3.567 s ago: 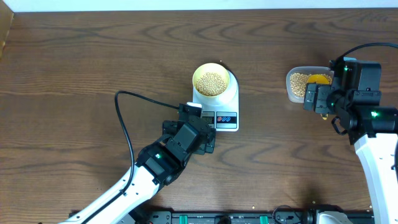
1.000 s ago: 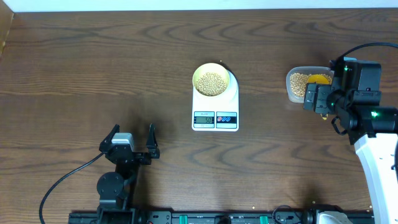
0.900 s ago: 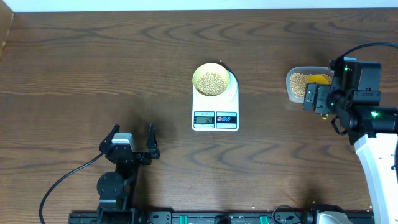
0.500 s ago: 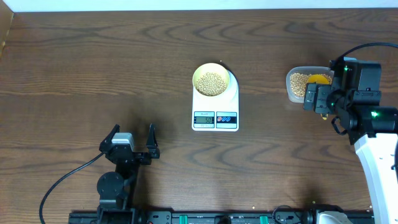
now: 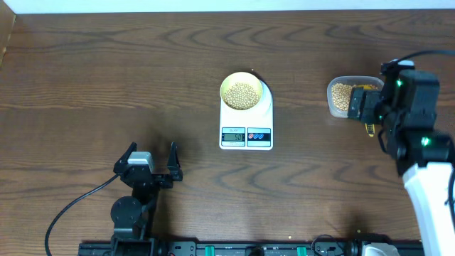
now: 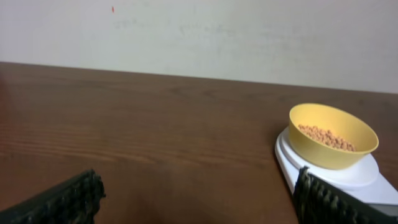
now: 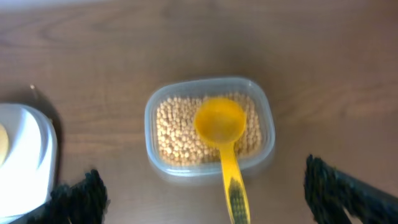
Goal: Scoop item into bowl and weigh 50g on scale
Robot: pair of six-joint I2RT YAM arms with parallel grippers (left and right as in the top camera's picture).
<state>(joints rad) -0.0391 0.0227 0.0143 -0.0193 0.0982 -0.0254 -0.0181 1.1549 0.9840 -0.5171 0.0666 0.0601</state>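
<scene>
On the scale (image 5: 246, 135) sits the pale-yellow bowl (image 6: 333, 154), upright on the round platform behind the display, with a shallow layer of tan beans (image 5: 242, 93) in it. The display is lit, but its digits are too small to read with certainty. To the right of the scale, well apart from it, a clear tub (image 7: 152, 112) holds more beans. A yellow scoop (image 7: 219, 121) lies in the tub, cup on the beans and handle over the near rim. The right gripper (image 7: 208, 186) hangs above that tub, fingers spread wide and holding nothing. Left of the scale and nearer the front of the table (image 5: 106, 71), the left gripper (image 5: 152, 149) points toward the back of the table, likewise spread wide and empty.
</scene>
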